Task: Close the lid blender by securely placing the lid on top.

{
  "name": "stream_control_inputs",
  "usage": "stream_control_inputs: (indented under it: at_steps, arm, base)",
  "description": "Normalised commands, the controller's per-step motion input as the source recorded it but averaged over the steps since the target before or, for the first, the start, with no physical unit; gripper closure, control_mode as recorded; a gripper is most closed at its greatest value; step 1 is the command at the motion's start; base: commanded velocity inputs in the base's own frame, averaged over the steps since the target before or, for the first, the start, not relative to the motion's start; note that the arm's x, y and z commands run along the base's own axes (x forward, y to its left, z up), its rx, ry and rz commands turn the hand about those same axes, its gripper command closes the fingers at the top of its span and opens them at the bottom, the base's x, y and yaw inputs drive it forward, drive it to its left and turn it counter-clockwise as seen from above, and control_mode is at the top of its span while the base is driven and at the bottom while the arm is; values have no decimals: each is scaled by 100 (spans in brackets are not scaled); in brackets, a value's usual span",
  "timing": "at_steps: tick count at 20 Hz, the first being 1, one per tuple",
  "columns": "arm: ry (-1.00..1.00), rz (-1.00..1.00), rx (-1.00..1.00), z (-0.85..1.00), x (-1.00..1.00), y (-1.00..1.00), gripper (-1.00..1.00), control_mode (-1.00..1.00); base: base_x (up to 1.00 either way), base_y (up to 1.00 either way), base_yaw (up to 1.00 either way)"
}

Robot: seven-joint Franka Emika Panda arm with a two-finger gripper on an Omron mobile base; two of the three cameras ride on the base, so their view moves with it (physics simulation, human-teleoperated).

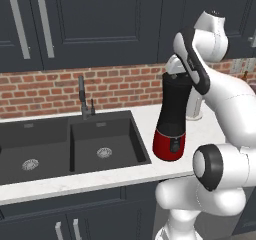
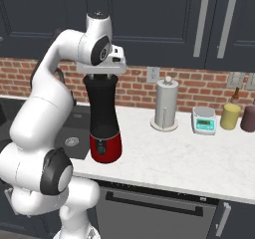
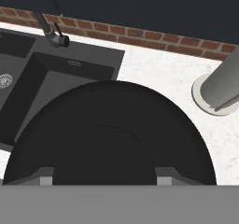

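The blender (image 2: 103, 114) stands on the white counter near the sink, a tall black jar on a glossy red base (image 1: 169, 145). The black round lid (image 3: 112, 120) with its raised centre lies directly under the hand, level on the jar's top (image 2: 102, 79). My gripper (image 3: 105, 178) points straight down over it, a fingertip (image 3: 45, 176) at each side of the raised centre, shut on the lid. From the side, the gripper (image 2: 102, 75) sits right at the jar's rim; whether the lid is pressed fully home is hidden by the hand.
A dark double sink (image 1: 75, 144) with a faucet (image 1: 84, 101) lies left of the blender. To its right stand a white paper-towel roll (image 2: 166, 103), a white-and-teal scale (image 2: 204, 120) and two jars (image 2: 230, 116). Dark cabinets hang above.
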Motion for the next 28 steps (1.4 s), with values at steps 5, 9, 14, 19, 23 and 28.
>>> stream_control_inputs:
  at_steps: [5, 9, 14, 19, 23, 28]
  arm:
    - [5, 0, 0, -15, -3, 0, 100, -100]
    - [0, 0, 0, -26, 2, 0, 100, -100]
    - [0, 0, 0, -26, 9, 0, 100, -100]
    - [0, 0, 0, -26, 11, 0, 100, -100]
    - [0, 0, 0, -19, 21, 0, 100, -100]
    - [0, 0, 0, -17, 28, 0, 100, -100]
  base:
    - [0, 0, 0]
    - [0, 0, 0]
    - [0, 0, 0]
    - [0, 0, 0]
    - [0, 0, 0]
    - [0, 0, 0]
